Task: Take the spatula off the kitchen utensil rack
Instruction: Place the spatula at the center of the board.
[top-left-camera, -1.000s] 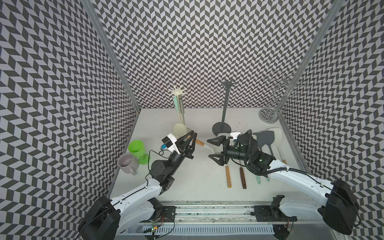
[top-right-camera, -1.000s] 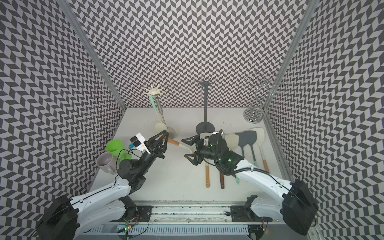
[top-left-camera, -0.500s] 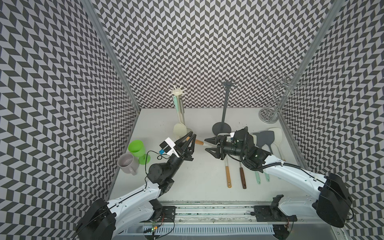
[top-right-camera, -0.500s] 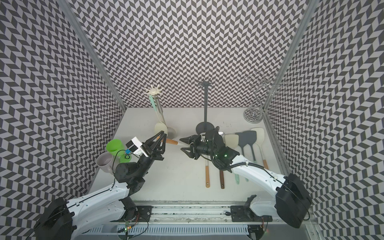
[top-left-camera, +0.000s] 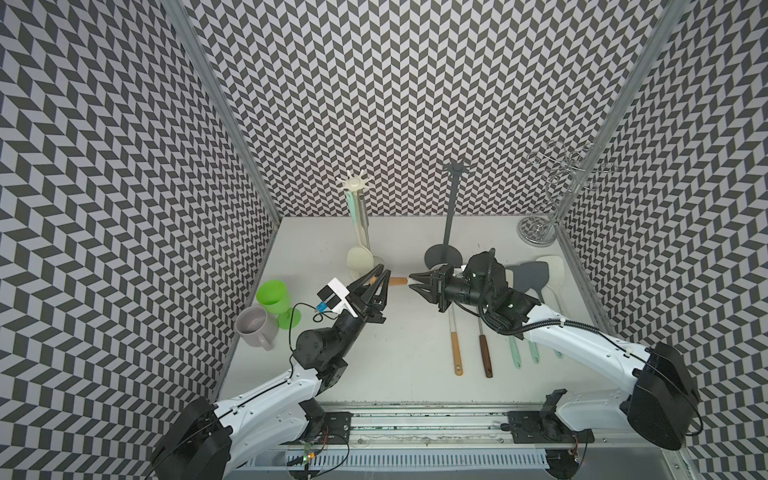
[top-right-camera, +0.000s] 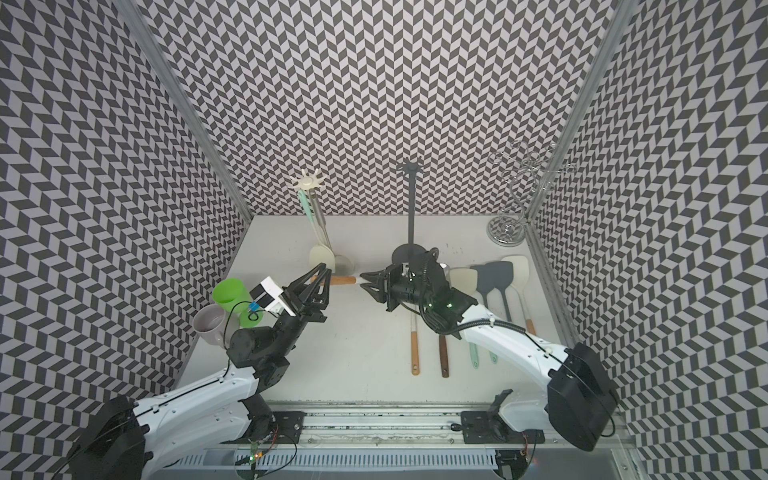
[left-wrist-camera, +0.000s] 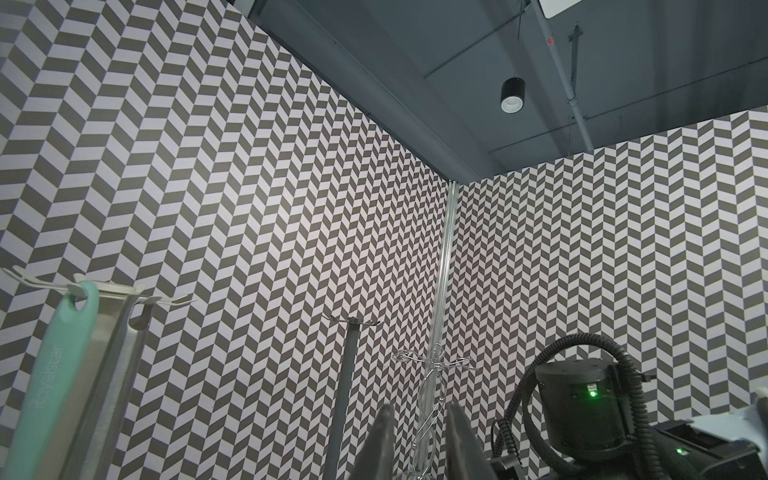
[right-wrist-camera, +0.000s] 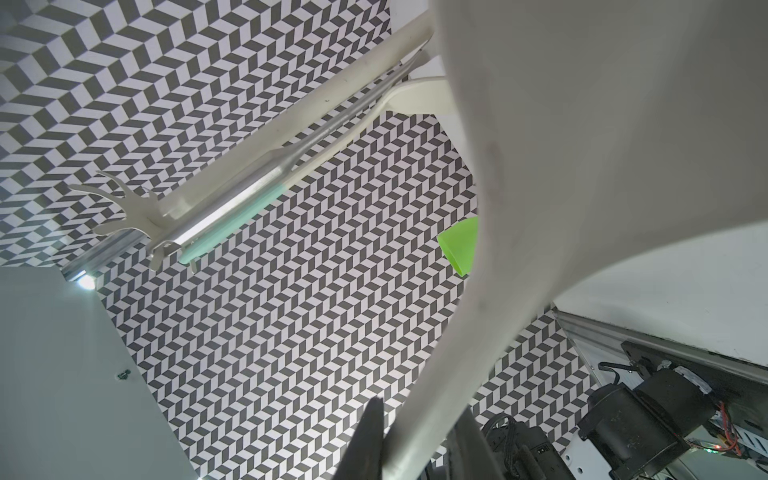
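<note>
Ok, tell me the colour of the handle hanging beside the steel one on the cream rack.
Mint green; the handle shows best in the left wrist view.

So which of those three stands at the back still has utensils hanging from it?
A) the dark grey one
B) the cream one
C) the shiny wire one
B: the cream stand has a teal handle and a metal handle hooked at its top, while the dark grey stand and the wire stand carry nothing.
</note>
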